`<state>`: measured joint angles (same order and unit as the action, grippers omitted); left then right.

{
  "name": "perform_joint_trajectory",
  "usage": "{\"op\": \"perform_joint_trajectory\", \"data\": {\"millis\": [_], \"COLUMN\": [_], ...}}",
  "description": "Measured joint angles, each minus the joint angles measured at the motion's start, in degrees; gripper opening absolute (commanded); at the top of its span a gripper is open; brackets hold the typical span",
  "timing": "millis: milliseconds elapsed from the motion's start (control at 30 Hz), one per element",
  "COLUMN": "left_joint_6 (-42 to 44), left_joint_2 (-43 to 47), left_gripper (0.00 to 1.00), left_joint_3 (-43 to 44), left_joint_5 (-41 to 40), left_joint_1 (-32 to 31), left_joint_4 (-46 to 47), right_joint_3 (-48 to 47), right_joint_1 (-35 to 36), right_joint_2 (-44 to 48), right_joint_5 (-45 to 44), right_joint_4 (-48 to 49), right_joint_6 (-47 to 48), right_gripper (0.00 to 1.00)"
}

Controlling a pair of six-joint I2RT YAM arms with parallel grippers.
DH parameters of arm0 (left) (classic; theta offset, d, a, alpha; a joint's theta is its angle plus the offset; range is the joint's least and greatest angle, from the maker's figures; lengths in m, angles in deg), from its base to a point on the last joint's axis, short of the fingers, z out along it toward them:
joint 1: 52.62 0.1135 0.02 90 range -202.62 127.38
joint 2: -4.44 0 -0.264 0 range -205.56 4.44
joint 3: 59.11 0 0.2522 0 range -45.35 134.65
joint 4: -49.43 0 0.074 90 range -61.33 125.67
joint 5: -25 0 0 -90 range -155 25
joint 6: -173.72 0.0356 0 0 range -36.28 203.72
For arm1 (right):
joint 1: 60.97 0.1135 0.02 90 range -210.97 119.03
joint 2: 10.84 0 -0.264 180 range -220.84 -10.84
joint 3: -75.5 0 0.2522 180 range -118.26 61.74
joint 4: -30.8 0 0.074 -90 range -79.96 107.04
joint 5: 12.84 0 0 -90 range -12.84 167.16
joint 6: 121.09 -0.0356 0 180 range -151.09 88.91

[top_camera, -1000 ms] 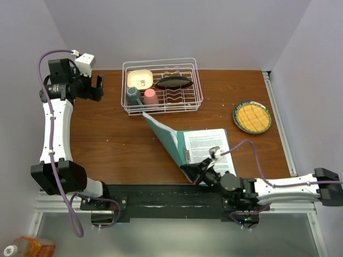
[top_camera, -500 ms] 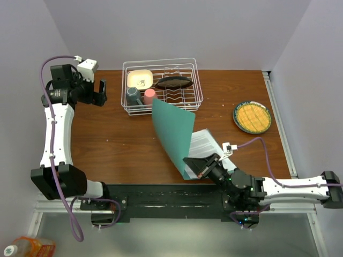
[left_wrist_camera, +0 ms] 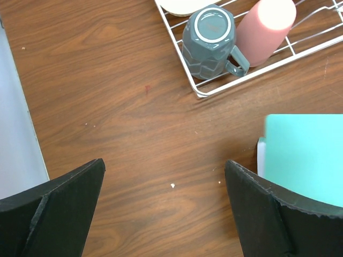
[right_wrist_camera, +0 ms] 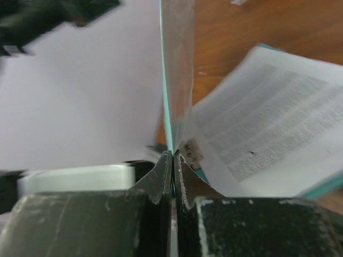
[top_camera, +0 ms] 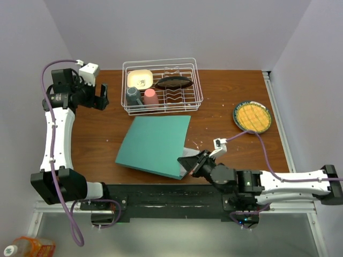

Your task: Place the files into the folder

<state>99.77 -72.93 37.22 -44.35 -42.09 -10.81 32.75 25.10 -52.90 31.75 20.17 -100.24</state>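
The teal folder (top_camera: 155,144) lies spread across the middle of the table, its cover slanting up toward its near right corner. My right gripper (top_camera: 188,167) is shut on that corner; in the right wrist view (right_wrist_camera: 173,155) the jaws pinch the thin teal cover edge (right_wrist_camera: 167,107). The printed files (right_wrist_camera: 268,134) lie under the raised cover, and only a white sliver (top_camera: 188,153) shows from above. My left gripper (top_camera: 101,95) is open and empty over the back left of the table (left_wrist_camera: 166,171). The folder's corner (left_wrist_camera: 308,155) shows at the right of the left wrist view.
A white wire dish rack (top_camera: 199,101) at the back holds a grey mug (left_wrist_camera: 210,40), a pink cup (left_wrist_camera: 265,27), a cream bowl (top_camera: 140,79) and a dark dish (top_camera: 173,82). A plate with a yellow mat (top_camera: 252,116) sits at the right. An orange bottle (top_camera: 27,247) stands below the table's left.
The right gripper has swung the teal cover from standing on edge over and down, so it now spreads across the table and hides the sheets. The left gripper has drifted slightly right.
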Motion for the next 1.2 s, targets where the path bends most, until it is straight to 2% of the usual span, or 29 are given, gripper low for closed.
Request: {"op": "perform_joint_trajectory", "data": {"millis": [133,167,233,267,333,367,433,467,500,600,667,700,733,833,1033,1200], "left_joint_6": [0.5,0.7,1.2,1.5,1.7,1.8,2.0,2.1,2.2,2.6,3.0,3.1,3.2,3.3,3.7,4.1], "left_joint_2": [0.0,0.0,-0.1,-0.1,-0.2,-0.2,-0.3,-0.4,-0.5,-0.7,-0.8,-0.9,-0.9,-0.9,-0.9,-0.9], "left_gripper": [1.00,1.00,1.00,1.00,1.00,1.00,1.00,1.00,1.00,1.00,1.00,1.00,1.00,1.00,1.00,1.00], "left_joint_3": [-0.5,-0.8,-1.1,-1.2,-1.3,-1.3,-1.3,-1.3,-1.3,-1.3,-1.3,-1.3,-1.4,-1.5,-1.5,-1.5], "left_joint_5": [0.7,0.8,0.9,0.9,0.9,0.9,1.0,1.1,1.2,1.3,1.3,1.3,1.3,1.3,1.3,1.2], "left_joint_1": [0.0,0.0,0.0,0.0,0.0,0.0,0.0,0.0,0.0,0.0,0.0,0.0,0.0,0.0,0.0,0.0], "left_joint_4": [-0.1,-0.3,-0.9,-1.1,-1.3,-1.3,-1.4,-1.4,-1.5,-2.1,-2.5,-2.6,-2.6,-2.6,-3.1,-4.3], "right_joint_3": [-7.3,-8.9,-11.4,-12.3,-13.9,-14.5,-15.4,-16.0,-16.4,-17.1,-17.2,-17.2,-17.2,-20.2,-31.8,-38.6], "right_joint_1": [0.0,0.0,0.0,0.0,0.0,0.0,0.0,0.0,0.0,0.0,0.0,0.0,0.0,0.0,-0.1,-1.3], "right_joint_2": [-9.6,-12.5,-17.1,-18.8,-21.5,-22.4,-23.3,-23.6,-23.7,-24.5,-25.9,-26.8,-28.4,-35.5,-51.6,-61.6], "right_joint_5": [-0.6,-0.5,-0.1,0.1,0.4,0.5,0.7,1.0,1.2,2.1,4.1,5.1,6.6,10.1,12.8,17.7], "right_joint_4": [-13.9,-16.8,-21.8,-24.2,-28.9,-30.8,-33.7,-34.9,-35.7,-34.9,-32.2,-30.5,-28.3,-24.5,-16.6,-9.0], "right_joint_6": [-6.6,-7.5,-9.2,-9.7,-10.4,-10.4,-10.1,-9.6,-8.8,-3.4,3.6,6.9,11.5,25.1,47.9,58.4], "right_gripper": [0.00,0.20,0.44,0.61,0.68,0.68,0.59,0.54,0.45,0.41,0.46,0.52,0.65,0.77,0.79,0.79]}}
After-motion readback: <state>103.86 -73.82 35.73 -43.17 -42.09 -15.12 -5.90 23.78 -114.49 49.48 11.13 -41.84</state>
